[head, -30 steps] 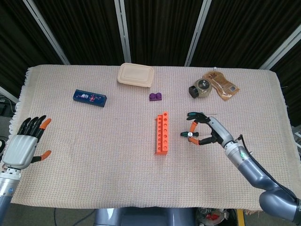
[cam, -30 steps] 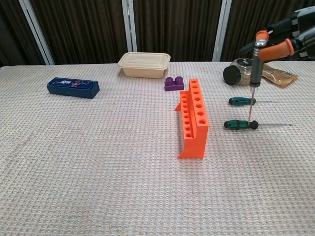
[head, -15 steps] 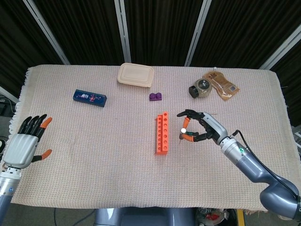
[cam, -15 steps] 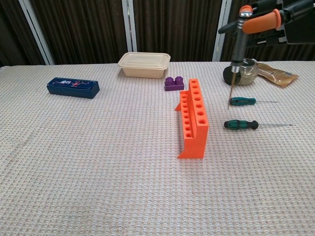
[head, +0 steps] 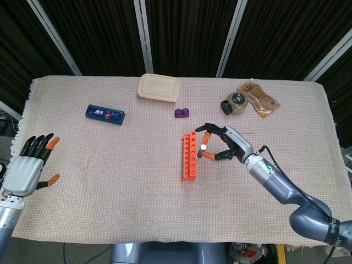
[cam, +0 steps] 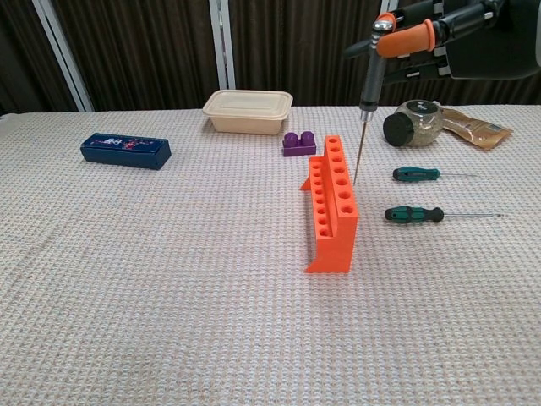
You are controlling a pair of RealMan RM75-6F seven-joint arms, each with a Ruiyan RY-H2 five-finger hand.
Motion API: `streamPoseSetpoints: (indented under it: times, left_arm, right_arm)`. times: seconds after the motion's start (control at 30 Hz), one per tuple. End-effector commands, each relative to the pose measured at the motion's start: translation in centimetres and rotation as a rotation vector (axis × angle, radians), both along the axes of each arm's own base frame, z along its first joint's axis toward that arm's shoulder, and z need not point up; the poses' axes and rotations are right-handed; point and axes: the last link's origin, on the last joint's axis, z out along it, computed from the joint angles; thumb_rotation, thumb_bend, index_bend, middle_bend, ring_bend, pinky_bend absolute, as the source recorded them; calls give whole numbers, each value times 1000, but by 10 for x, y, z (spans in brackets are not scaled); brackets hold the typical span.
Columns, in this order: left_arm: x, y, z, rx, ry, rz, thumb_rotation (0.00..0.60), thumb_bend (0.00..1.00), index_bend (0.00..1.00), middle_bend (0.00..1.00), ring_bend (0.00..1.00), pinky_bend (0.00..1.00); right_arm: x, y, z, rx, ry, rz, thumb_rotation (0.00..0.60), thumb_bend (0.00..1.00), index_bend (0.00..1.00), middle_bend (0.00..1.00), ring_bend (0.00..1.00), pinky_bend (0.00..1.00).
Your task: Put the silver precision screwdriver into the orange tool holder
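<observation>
One right hand [cam: 439, 30] pinches silver screwdriver [cam: 366, 93] upright; tip seemingly beside orange holder [cam: 331, 207] edge.

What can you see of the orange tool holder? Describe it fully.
The orange tool holder looks like moulded plastic: a long stepped block with two rows of round holes on top, all seemingly empty. It stands upright on the woven cloth, mid-table. Nothing touches it; the silver precision screwdriver, held by the right hand, hangs just above its right edge.

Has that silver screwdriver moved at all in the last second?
Yes. The silver screwdriver, held by the right robot hand, travelled leftward toward the orange tool holder.
</observation>
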Motion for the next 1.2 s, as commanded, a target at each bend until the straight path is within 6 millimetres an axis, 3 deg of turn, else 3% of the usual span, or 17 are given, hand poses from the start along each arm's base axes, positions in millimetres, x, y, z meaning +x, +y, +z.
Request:
streamPoseSetpoints:
  times: [0.03, 1.2]
  left_arm:
    - [-2, 1, -1, -2, -1, 10, 600, 182, 0, 0, 0, 0]
    - [-13, 1, 1, -1, -13, 39, 600, 182, 0, 0, 0, 0]
  right_arm:
    - [0, -1, -4, 7, 0, -8, 600, 404, 644, 220, 10, 0]
    - [9, 0, -20, 40, 21, -22, 600, 406, 644, 221, 11, 0]
